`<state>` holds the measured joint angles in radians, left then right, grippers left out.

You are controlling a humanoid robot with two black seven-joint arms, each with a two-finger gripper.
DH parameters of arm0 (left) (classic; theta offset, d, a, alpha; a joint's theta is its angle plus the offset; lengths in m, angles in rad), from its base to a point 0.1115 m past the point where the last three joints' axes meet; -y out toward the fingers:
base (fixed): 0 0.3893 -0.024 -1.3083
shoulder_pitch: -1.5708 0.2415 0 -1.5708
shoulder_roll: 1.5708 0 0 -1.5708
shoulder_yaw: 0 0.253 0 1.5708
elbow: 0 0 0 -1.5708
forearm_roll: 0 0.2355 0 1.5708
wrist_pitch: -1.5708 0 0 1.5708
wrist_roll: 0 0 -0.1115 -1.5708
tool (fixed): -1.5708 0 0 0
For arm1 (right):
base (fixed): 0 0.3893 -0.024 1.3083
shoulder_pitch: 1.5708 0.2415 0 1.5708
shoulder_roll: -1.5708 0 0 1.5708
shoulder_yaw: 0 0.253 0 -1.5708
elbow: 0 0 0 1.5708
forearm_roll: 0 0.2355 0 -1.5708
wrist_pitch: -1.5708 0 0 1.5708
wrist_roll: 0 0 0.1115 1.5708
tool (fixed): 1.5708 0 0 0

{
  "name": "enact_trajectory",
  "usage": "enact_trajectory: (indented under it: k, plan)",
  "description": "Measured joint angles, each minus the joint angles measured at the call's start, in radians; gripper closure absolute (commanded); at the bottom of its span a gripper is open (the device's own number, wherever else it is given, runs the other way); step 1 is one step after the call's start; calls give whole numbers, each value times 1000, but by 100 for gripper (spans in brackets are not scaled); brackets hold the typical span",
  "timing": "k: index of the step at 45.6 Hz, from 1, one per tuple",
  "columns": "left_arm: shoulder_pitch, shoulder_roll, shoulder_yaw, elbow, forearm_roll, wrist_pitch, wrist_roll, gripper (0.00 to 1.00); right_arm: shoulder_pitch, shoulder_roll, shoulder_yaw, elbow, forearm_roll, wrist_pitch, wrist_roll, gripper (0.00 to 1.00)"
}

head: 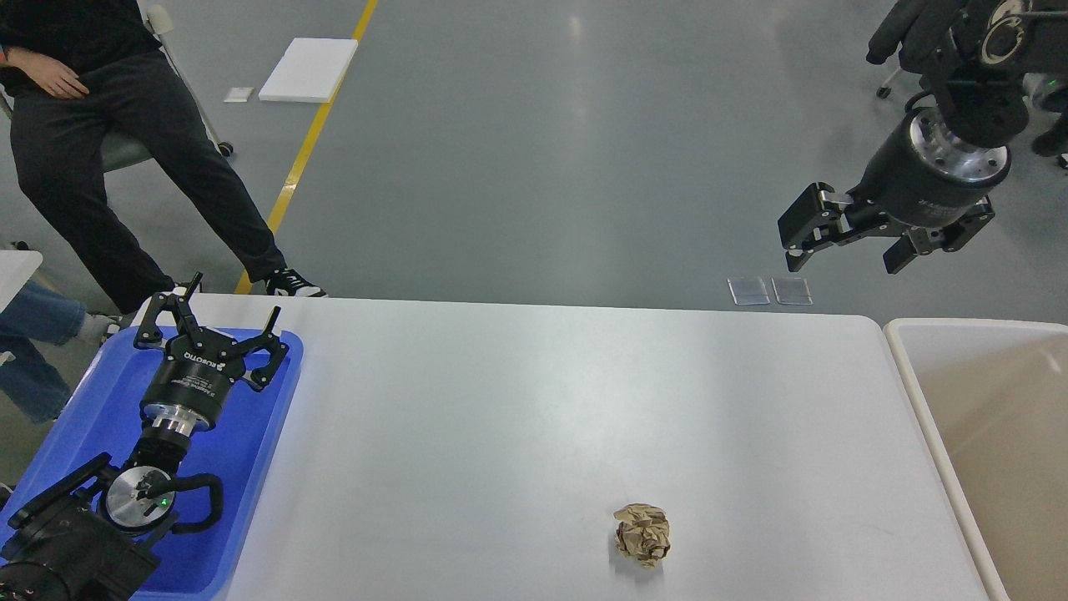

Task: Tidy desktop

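The desktop is a wide white tabletop with rounded corners. A crumpled brown paper ball lies on it near the front, right of centre. My left gripper hovers open over the blue tray's far end, nothing between its fingers. My right gripper hangs high beyond the table's far right corner, over the grey floor, open and empty, its fingers pointing left and down. Both grippers are far from the paper ball.
A blue plastic tray sits on the desktop's left end under my left arm. A beige rimmed bin stands against the right edge. A seated person's legs are beyond the far left corner.
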<state>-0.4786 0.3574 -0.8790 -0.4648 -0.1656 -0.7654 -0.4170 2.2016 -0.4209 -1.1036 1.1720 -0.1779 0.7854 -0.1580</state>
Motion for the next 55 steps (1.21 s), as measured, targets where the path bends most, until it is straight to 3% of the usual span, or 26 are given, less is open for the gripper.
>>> enact_trajectory:
  k: [55]
  plan:
    - [0,0,0,0,0,0,1,1,13,15,-43,0,2,0,0,0]
